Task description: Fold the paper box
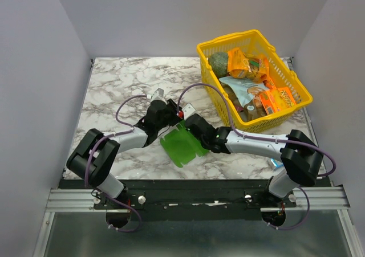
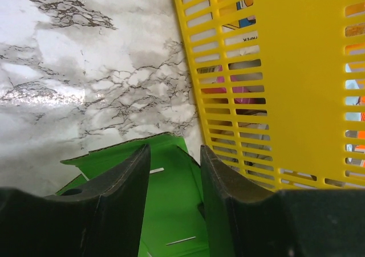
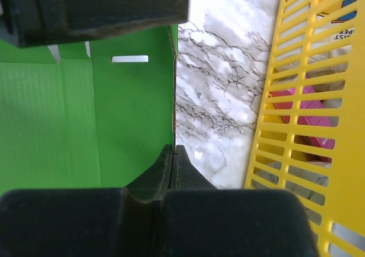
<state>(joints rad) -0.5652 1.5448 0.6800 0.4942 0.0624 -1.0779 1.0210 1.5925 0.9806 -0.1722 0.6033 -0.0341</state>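
The table (image 1: 114, 92) carried a yellow basket (image 1: 231, 39) at its far right. The paper box (image 1: 181, 146) lay near the middle as a partly folded green cut-out, between the two arms. In both wrist views the basket wall stood just beside the card, so a wide swing while raising a flap could probably knock or drag the basket. The card looked thin. The right end effector (image 1: 194, 125) was closed on its right edge, and a hard pull there might tear or crumple it instead of bending it along a crease. The left end effector (image 1: 175, 114) hung open over the card's far part, its fingers (image 2: 122, 183) apart with green showing between them. Closing away from a crease could fold the wrong line.

The basket held a dark green round item (image 1: 218, 62), orange snack packs (image 1: 242, 63), an orange box (image 1: 279, 100) and a pale blue pack (image 1: 242, 89). The paper box held nothing.
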